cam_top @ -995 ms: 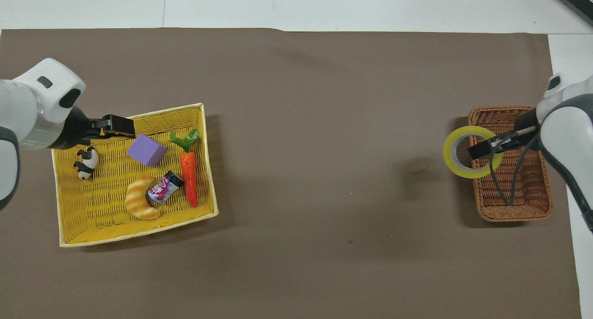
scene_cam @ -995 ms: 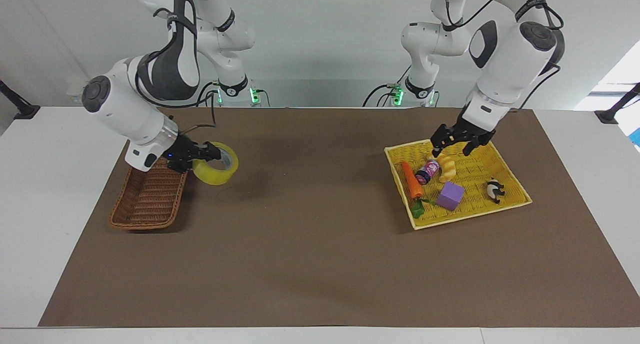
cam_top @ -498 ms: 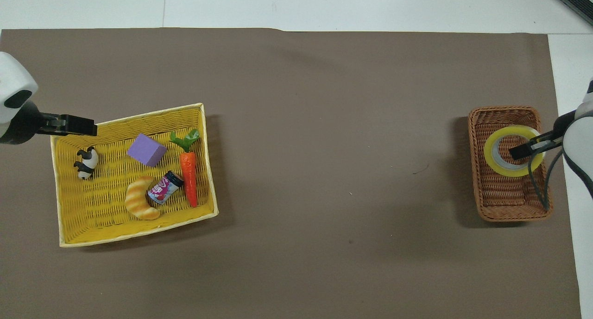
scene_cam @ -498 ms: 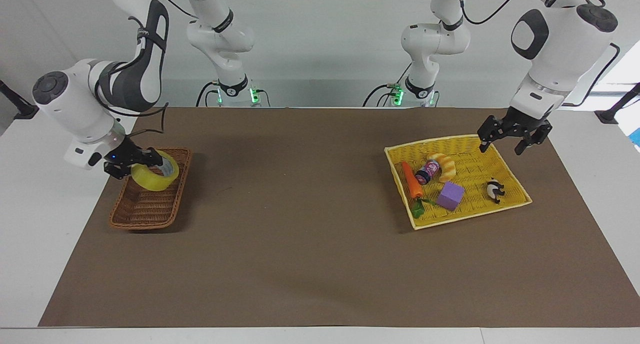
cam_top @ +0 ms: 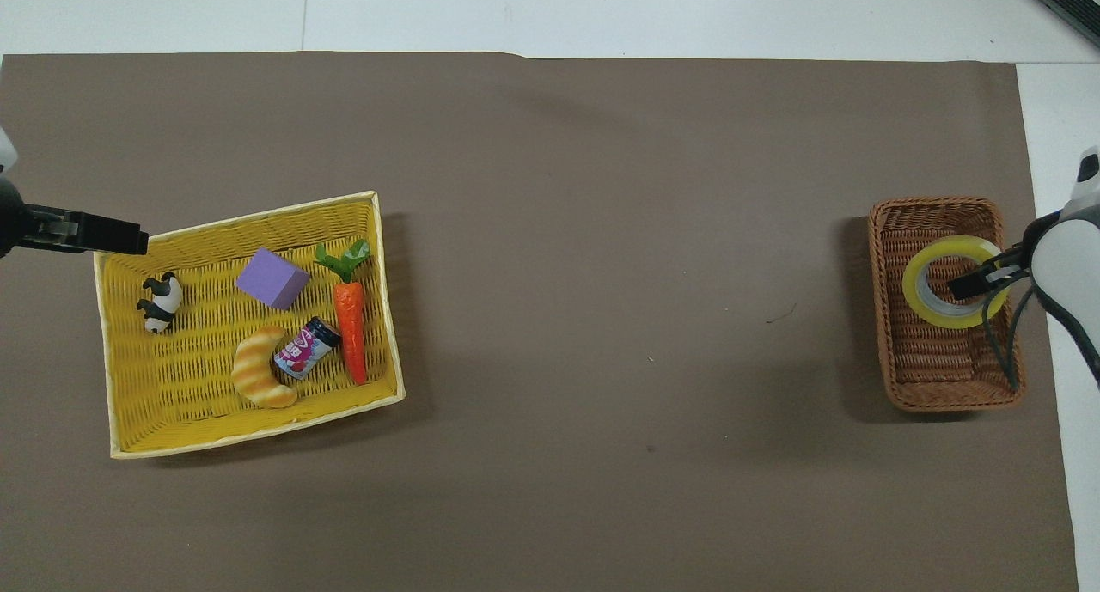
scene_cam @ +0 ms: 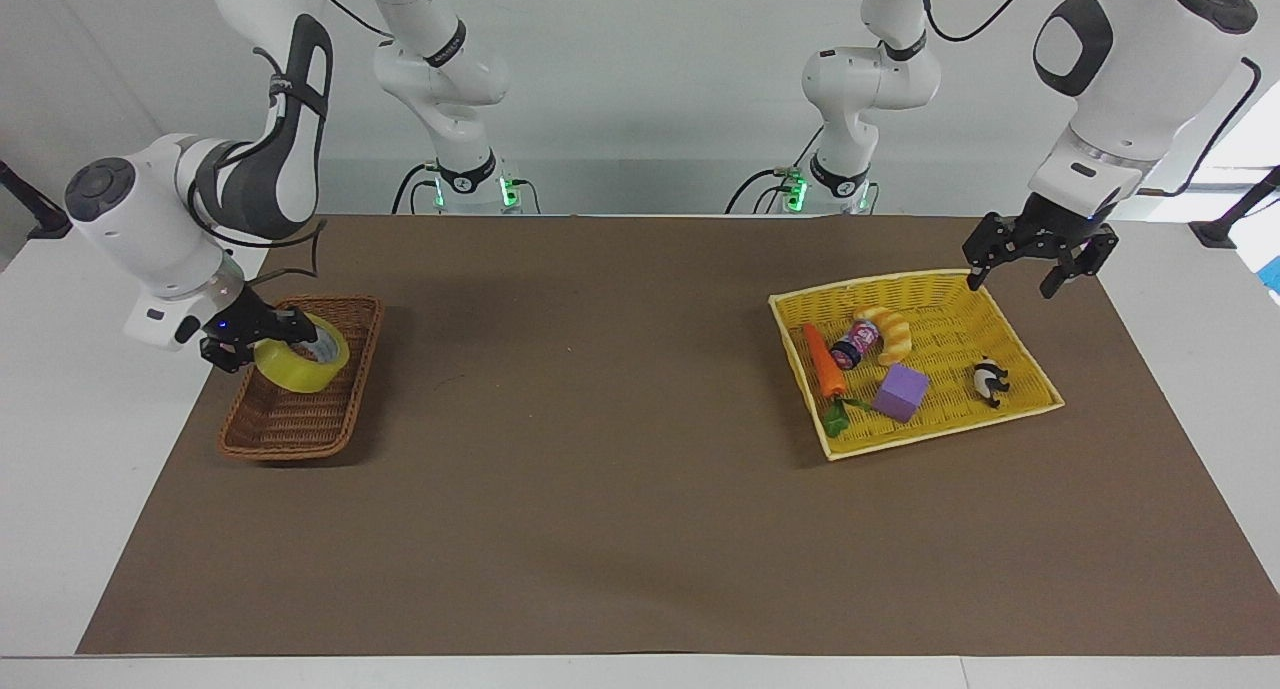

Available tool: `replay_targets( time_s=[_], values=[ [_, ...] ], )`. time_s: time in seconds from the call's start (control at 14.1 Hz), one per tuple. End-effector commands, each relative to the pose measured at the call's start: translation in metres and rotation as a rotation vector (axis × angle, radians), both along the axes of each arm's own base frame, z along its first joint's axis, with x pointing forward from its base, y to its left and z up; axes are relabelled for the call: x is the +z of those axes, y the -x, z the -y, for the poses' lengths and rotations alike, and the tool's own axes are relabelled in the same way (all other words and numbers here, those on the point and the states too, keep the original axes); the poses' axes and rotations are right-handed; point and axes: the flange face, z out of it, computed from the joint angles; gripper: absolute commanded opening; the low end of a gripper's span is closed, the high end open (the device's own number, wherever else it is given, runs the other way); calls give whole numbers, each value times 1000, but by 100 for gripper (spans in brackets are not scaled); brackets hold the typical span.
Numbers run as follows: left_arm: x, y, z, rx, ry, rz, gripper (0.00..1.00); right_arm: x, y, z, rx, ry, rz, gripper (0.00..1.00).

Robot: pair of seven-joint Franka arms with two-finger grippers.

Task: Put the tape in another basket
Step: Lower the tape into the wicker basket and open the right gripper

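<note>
Yellow tape in right gripper over basket.

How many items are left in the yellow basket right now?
5, all inside the yellow basket: panda, purple block, carrot, can, croissant. None looks hidden.

The tape is a wide roll of translucent yellow film on a pale inner core. It is tilted, its open ring facing up and slightly toward the middle of the table, and it sits low over the basket, near its middle; whether it touches the weave cannot be told. The basket is a small rectangular brown wicker one with sloping sides, lying on the brown mat at the right arm's end of the table.
</note>
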Motion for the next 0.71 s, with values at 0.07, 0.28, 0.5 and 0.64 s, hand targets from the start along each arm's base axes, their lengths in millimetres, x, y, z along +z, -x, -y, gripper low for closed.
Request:
replay_targets(
  time_s=[0.07, 0.28, 0.5, 0.64],
  values=[
    [21, 9, -2, 5, -36, -65, 100, -2, -1, 4, 13, -38, 23, 23],
    [27, 12, -6, 82, -59, -47, 100, -3, -13, -1, 26, -21, 67, 100],
    [26, 13, -8, 86, -54, -52, 100, 4, -19, -3, 73, -19, 92, 100],
    [26, 13, -8, 86, -54, -49, 100, 27, -34, -17, 97, -2, 136, 100]
  ],
)
